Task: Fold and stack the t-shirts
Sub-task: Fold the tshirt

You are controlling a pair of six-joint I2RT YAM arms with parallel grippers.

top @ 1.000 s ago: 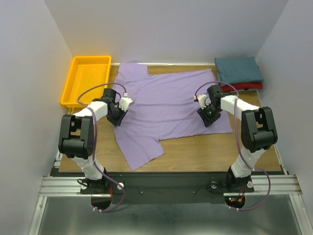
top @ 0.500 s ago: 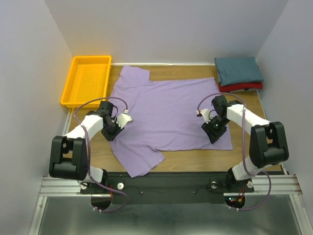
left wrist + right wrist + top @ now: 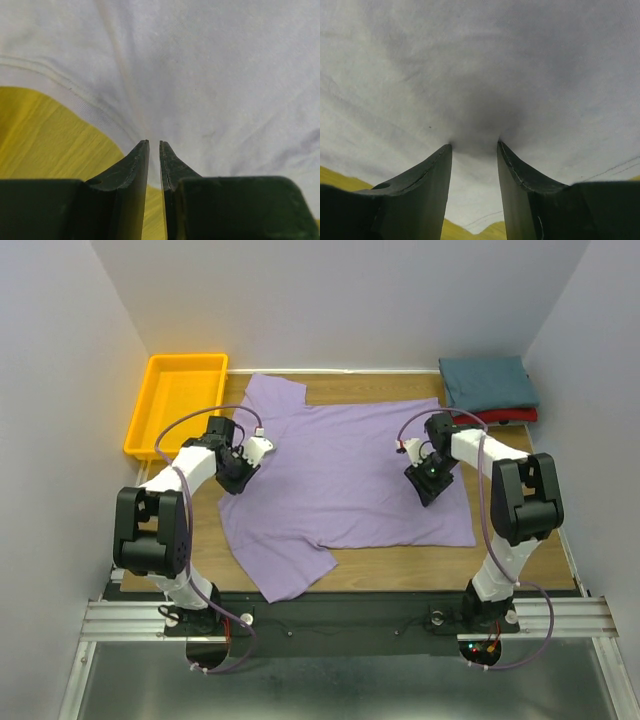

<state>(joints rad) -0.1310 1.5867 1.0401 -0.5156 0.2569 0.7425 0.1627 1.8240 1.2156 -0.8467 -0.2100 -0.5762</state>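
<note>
The lavender t-shirt (image 3: 340, 460) lies spread flat on the wooden table (image 3: 420, 562), with one sleeve at the far left and one at the near left. My left gripper (image 3: 240, 472) is at its left edge. In the left wrist view the gripper (image 3: 154, 144) is nearly closed just above the shirt's (image 3: 210, 75) neckline, not gripping it. My right gripper (image 3: 425, 485) is on the shirt's right part. In the right wrist view it (image 3: 474, 146) stands open with its tips pressed into the cloth (image 3: 480, 65). The folded teal shirt (image 3: 488, 382) lies on the folded red shirt (image 3: 497, 417) at the far right.
A yellow-orange tray (image 3: 175, 405) stands at the far left, just beyond my left arm. Grey walls close in the table on the left, the right and the back. Bare wood shows along the near edge and beside the shirt's neckline.
Both grippers first drew toward the near edge, and the shirt slid that way. They then moved back away from me, while the shirt kept its new place.
</note>
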